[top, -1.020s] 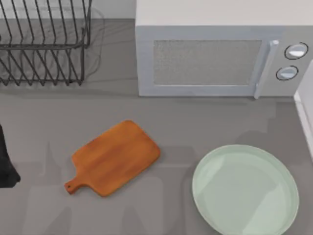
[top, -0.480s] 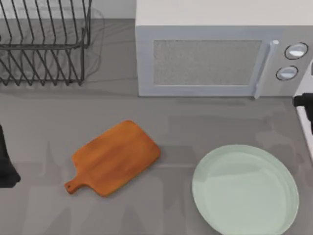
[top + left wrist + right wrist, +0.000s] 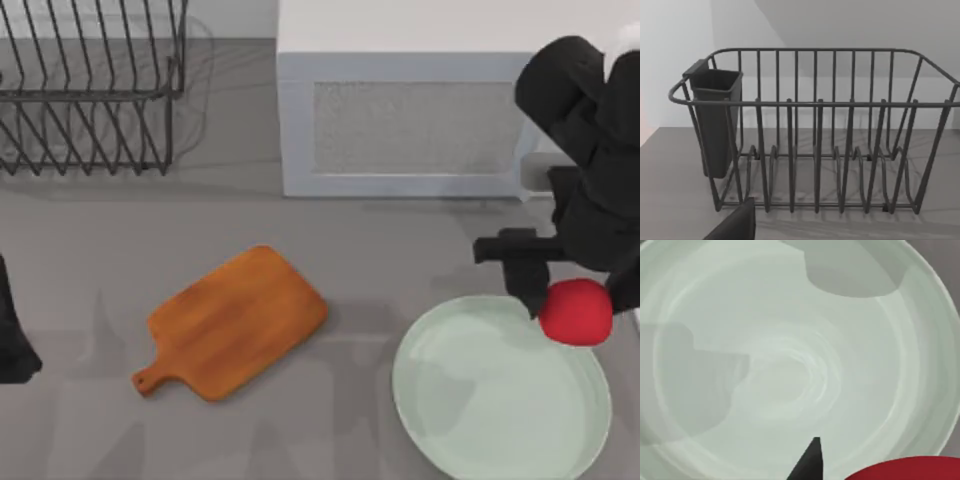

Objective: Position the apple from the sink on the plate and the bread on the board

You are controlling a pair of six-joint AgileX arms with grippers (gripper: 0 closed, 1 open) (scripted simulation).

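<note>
The red apple (image 3: pixel 577 314) hangs over the far right part of the pale green plate (image 3: pixel 490 400), with my right gripper (image 3: pixel 560 298) shut on it. In the right wrist view the plate (image 3: pixel 790 340) lies just below, the apple (image 3: pixel 905 471) shows as a red edge, and one dark fingertip (image 3: pixel 810 462) sits beside it. The orange-brown board (image 3: pixel 235 322) lies bare to the left of the plate. The bread and the sink are out of view. My left arm (image 3: pixel 10 330) is parked at the table's left edge.
A white microwave (image 3: pixel 410 120) stands at the back, close behind my right arm. A black wire dish rack (image 3: pixel 90 90) with a dark cutlery cup (image 3: pixel 715 115) fills the back left corner. Bare grey table lies between board and plate.
My right arm has swung in from the right edge carrying the apple and now hangs over the plate. The left arm, board and plate have not moved.
</note>
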